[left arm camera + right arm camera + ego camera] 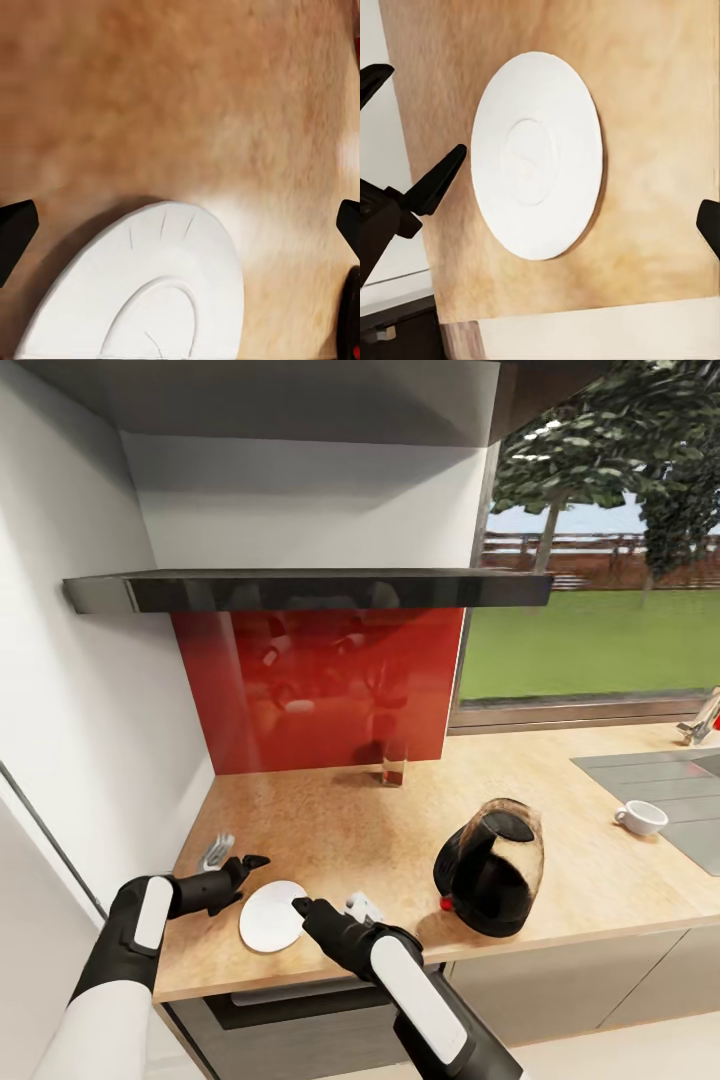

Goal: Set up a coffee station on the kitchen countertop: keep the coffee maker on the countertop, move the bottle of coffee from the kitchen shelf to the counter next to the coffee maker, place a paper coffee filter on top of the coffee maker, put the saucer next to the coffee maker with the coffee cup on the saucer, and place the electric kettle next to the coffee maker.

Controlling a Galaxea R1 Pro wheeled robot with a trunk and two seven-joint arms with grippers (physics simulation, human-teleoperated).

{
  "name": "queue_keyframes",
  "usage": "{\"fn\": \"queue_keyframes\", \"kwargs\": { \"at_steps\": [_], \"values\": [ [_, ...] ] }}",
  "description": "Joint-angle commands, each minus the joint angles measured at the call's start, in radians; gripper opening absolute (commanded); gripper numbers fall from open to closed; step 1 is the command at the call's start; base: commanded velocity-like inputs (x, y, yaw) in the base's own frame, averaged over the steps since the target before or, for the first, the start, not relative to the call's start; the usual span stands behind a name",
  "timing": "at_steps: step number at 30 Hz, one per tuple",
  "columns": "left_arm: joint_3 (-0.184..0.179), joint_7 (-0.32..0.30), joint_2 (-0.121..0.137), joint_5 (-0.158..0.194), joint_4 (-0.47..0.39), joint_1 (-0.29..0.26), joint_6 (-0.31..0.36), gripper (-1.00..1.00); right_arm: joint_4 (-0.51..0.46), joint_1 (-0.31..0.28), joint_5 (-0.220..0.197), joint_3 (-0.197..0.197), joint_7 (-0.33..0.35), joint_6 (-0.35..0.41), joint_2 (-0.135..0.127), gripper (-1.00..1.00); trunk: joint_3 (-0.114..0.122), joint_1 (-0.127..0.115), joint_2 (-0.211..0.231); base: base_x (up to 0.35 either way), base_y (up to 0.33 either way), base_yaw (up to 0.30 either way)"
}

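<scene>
Both hands hung released, left hand (252, 865) and right hand (303, 908) flanking the saucer (272, 916). It lay flat on the worktop (400, 830), face up. Beside it the electric kettle (490, 868) stood upright.

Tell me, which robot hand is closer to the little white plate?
Right. The right gripper has its tip at the plate's edge on the wooden counter. The left gripper sits a bit farther away, beside it.
</scene>
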Motion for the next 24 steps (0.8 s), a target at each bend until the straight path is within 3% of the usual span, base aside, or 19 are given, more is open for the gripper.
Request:
{"fn": "queue_keyframes", "kwargs": {
  "at_steps": [1, 24],
  "values": [
    [0.005, -0.007, -0.001, -0.009, -0.001, 0.000, 0.005, 1.00, 0.003, -0.001, -0.004, 0.001, -0.006, 0.002, 0.000, 1.00, -0.002, 0.001, -0.002, 0.000, 0.000, 0.000],
    [0.002, 0.006, -0.013, -0.008, -0.001, 0.032, 0.006, 1.00, 0.029, -0.001, -0.004, 0.004, -0.005, 0.002, 0.000, 1.00, -0.002, 0.001, -0.002, 0.000, 0.000, 0.000]
  ]
}}
